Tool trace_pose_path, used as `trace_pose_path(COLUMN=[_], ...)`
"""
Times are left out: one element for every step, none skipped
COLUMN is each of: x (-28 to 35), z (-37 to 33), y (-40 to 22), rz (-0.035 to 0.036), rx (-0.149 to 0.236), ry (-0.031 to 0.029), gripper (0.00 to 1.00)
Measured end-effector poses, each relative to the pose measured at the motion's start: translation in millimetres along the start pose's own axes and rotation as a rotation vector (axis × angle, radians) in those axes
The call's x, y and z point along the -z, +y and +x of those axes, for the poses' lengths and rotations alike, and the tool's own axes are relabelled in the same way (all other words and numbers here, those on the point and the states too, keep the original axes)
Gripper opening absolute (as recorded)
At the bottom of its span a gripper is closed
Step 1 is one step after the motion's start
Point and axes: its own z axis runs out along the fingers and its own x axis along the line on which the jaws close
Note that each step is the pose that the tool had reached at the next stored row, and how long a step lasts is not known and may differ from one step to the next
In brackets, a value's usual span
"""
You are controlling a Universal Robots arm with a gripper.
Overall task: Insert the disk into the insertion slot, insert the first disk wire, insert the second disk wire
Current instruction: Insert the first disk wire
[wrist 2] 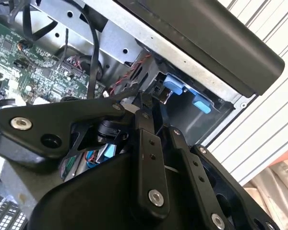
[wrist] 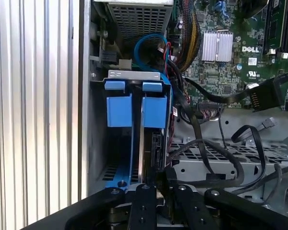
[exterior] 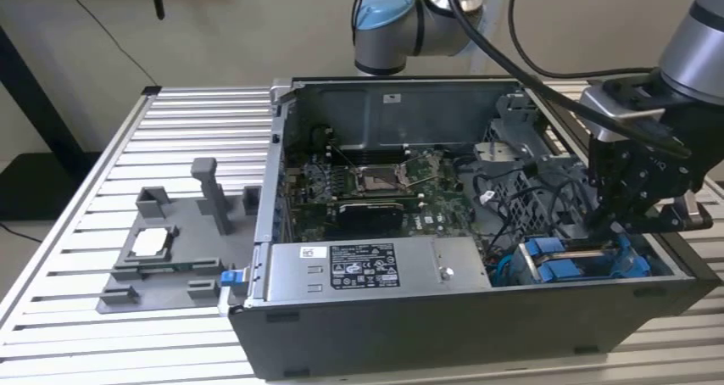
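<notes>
Exterior view: gripper hung over the slot at the exterior view's near right. Second wrist view: blue tabs sat just beyond it. First wrist view: disk stood edge-on in the slot; jaws narrow, seemingly pinching a wire connector at the disk's end.

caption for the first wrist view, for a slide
Gripper at the insertion slot, its blue fittings and the motherboard alongside.

We note soft, even light. The slatted table glares pale, washing near white in the second wrist view. The case interior sits dimmer, shadowed.
</notes>
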Motion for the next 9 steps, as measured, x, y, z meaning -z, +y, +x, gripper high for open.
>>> trace_pose_path(x=[-0.5,-1.0,-1.4,-1.9,-2.2,-2.5,-2.9,-3.3,-3.8], z=[0.0,0.0,0.1,0.0,0.0,0.0,0.1,0.1,0.1], y=[-0.1,-0.2,-0.1,-0.2,-0.2,-0.3,-0.3,-0.3,-0.4], rz=[-0.0005,-0.0010,-0.0014,-0.0019,-0.0025,-0.0032,-0.0037,-0.0044,-0.0051], rx=[0.000,-0.001,-0.001,-0.002,-0.003,-0.004,-0.005,-0.006,-0.008], ry=[-0.0001,-0.0001,0.0000,0.0001,0.0003,0.0005,0.0006,0.0005,0.0005], gripper=[0.20,0.20,0.20,0.20,0.20,0.20,0.20,0.20,0.20])
